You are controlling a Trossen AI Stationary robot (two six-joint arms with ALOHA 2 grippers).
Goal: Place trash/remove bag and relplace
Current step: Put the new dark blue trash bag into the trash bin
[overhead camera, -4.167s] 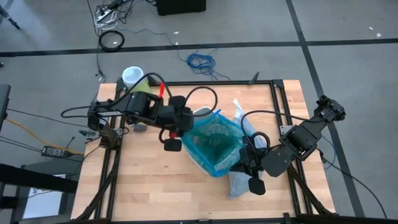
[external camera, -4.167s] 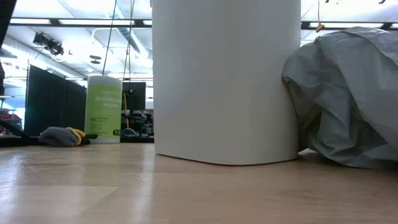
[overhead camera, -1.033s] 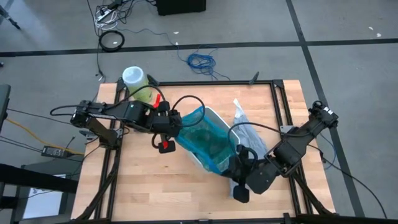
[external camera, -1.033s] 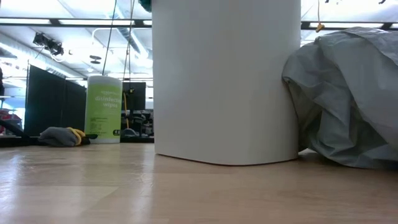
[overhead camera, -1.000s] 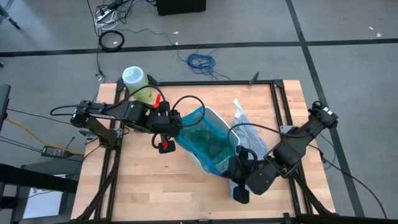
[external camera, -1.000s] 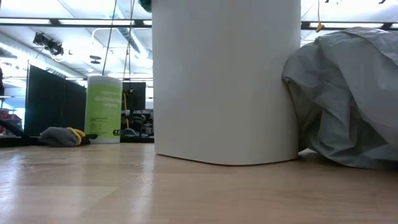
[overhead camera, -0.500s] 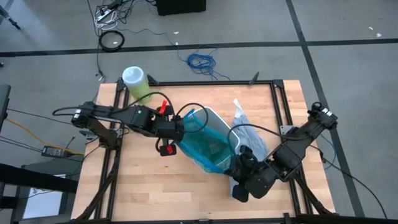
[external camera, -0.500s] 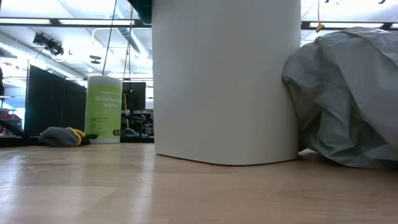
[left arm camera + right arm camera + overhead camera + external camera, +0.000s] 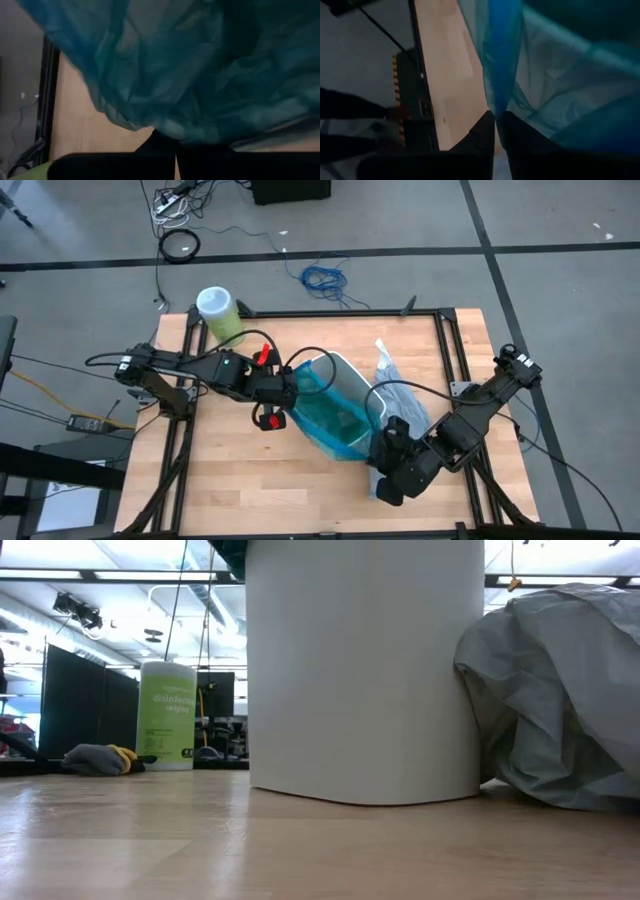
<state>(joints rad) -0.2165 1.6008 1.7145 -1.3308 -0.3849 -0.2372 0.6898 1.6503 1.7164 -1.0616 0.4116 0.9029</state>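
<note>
A white bin (image 9: 343,366) stands mid-table, and it fills the low view (image 9: 365,670). A teal-green translucent bag (image 9: 335,412) hangs open in and over its mouth. My left gripper (image 9: 295,386) is shut on that bag's left rim, and my right gripper (image 9: 386,443) is shut on its near right rim. The pale grey bag (image 9: 398,392) lies crumpled on the table against the bin's right side, as the low view (image 9: 560,700) also shows. The trash is out of view. My left gripper pinches the teal bag's rim (image 9: 167,131) on the bin's left side between its shut fingers, slanting down from the table's left. The film spreads away from the fingers, bunched. My right gripper pinches a folded strip of the teal bag's edge (image 9: 496,102) between its fingertips, slanting down from the table's near right. The strip runs up taut from the fingers.
A green wipes canister (image 9: 218,313) stands at the table's far left corner. A grey and yellow cloth (image 9: 98,758) lies beside the canister (image 9: 167,715). Bare wood lies along the near edge (image 9: 280,490). A black frame (image 9: 440,340) rims the table.
My left gripper has gone down and slightly left with the teal bag's left rim, which now sits lower against the bin's left side. My right gripper has tipped further down while coming lower. The bin and the grey bag have stayed put.
</note>
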